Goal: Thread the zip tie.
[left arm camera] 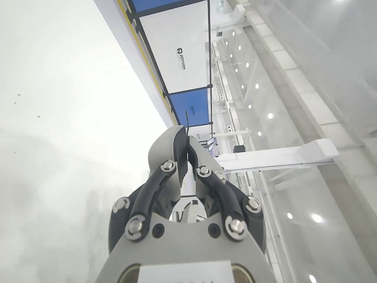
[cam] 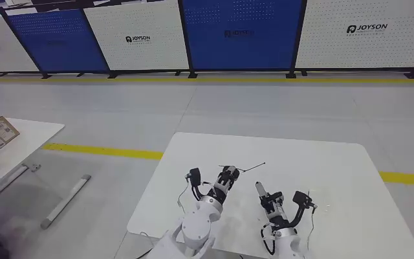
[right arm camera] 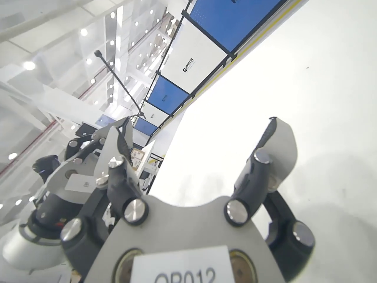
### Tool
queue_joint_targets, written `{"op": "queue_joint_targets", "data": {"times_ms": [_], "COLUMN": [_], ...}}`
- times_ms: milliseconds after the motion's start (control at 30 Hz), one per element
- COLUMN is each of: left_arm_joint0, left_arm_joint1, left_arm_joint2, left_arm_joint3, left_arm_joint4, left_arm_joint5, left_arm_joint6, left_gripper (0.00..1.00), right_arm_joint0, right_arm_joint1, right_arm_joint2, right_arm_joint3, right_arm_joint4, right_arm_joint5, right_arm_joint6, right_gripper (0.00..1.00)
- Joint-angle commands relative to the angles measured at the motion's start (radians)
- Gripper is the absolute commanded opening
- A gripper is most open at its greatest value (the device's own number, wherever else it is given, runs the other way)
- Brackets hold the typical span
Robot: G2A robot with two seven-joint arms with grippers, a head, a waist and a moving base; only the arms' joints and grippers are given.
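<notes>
Jaws of the left gripper (left arm camera: 186,136) were pressed together on the zip tie (left arm camera: 186,120), and a short length of thin black strap stuck out just past the fingertips in the left wrist view. Jaws of the right gripper (right arm camera: 200,125) stood wide apart with nothing between them.

Both arms sat over the white table (cam: 310,168) in the lower middle of the top view. The left gripper (cam: 229,172) was slightly right of centre. The right gripper (cam: 260,189) was just right of it and slightly lower.

In the top view the zip tie (cam: 249,168) crossed the left gripper's tips. A short piece showed on their left, and the longer part ran toward the right and slightly upward. Its far end lay just above the right gripper, near it but apart.

In the right wrist view the zip tie (right arm camera: 117,82) rose from the other arm's closed fingertips at centre left toward the upper left of the frame. It was clear of the open jaws.

The tie was black, very slim and nearly straight, with a small thicker block at its far end. A slight kink showed where it was pinched.

By count there was 1 table under the arms, with the corner of another table (cam: 26,139) at the left edge of the top view. There were 2 grippers and 1 zip tie.
</notes>
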Motion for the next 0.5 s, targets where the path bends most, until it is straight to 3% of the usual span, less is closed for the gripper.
{"op": "queue_joint_targets", "data": {"times_ms": [0,133,400,467], "left_arm_joint0": [0.005,0.011,0.011,0.011], "left_arm_joint1": [0.001,0.002,0.002,0.002], "left_arm_joint2": [-0.005,-0.006,-0.006,-0.004], "left_arm_joint3": [-0.008,-0.024,-0.024,-0.022], "left_arm_joint4": [-0.014,-0.048,-0.048,-0.058], "left_arm_joint5": [0.004,0.006,0.006,0.001], "left_arm_joint6": [-0.02,-0.077,-0.077,-0.083], "left_gripper": [0.0,0.0,0.0,0.0], "right_arm_joint0": [-0.002,-0.003,-0.003,0.001], "right_arm_joint1": [0.01,0.019,0.019,0.02], "right_arm_joint2": [0.018,0.039,0.039,0.025], "right_arm_joint3": [-0.005,-0.015,-0.015,-0.012], "right_arm_joint4": [-0.033,-0.065,-0.065,-0.138], "right_arm_joint5": [-0.036,-0.039,-0.039,-0.007], "right_arm_joint6": [0.066,0.125,0.125,0.098], "right_gripper": [1.0,1.0,1.0,1.0]}}
